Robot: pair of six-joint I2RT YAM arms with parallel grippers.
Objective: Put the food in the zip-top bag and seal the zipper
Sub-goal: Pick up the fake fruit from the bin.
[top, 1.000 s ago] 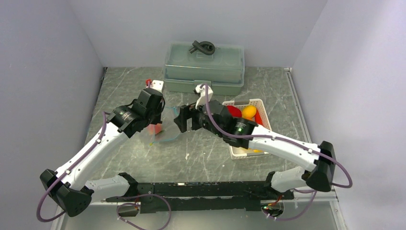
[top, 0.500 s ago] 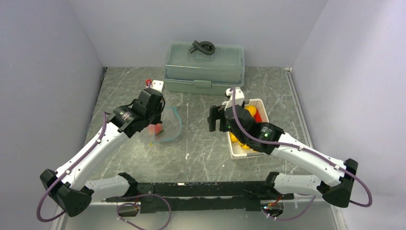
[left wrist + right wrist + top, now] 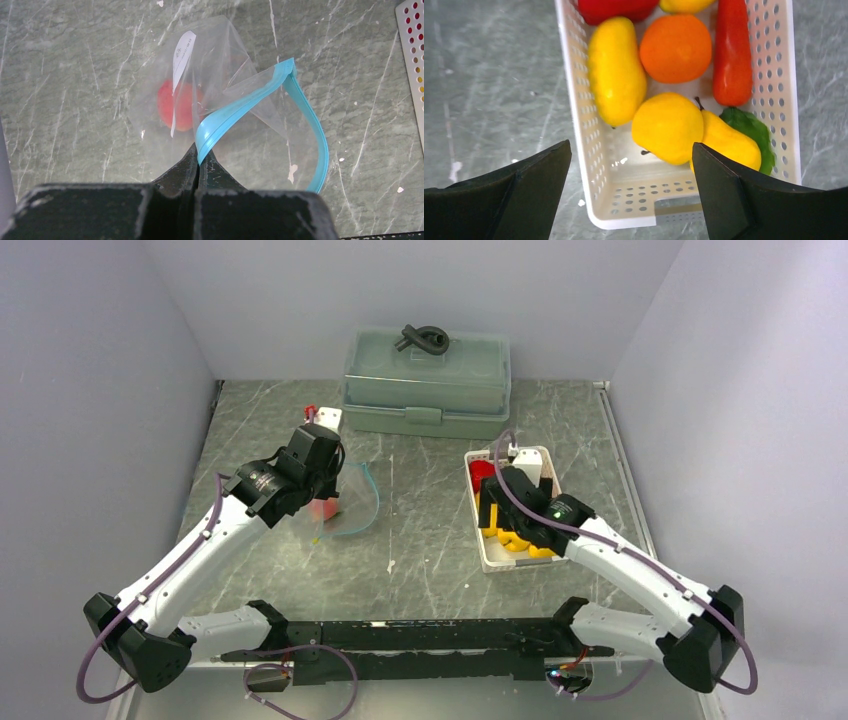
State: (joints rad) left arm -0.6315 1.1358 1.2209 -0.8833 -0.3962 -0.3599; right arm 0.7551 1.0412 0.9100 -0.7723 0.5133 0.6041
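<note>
We see left gripper [image 3: 199,156] pinching the zipper [image 3: 240,107] of the zip-top bag [image 3: 220,60], right gripper [image 3: 630,147] spread wide over the food [image 3: 616,70] in the right-side basket [image 3: 574,80].

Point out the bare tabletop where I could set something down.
Bare tabletop lies between the zip-top bag and the white basket, widening toward the arms' base bar. Crowded: the basket, full of food under the open right gripper, and the bag mouth, pinched by the left gripper.
</note>
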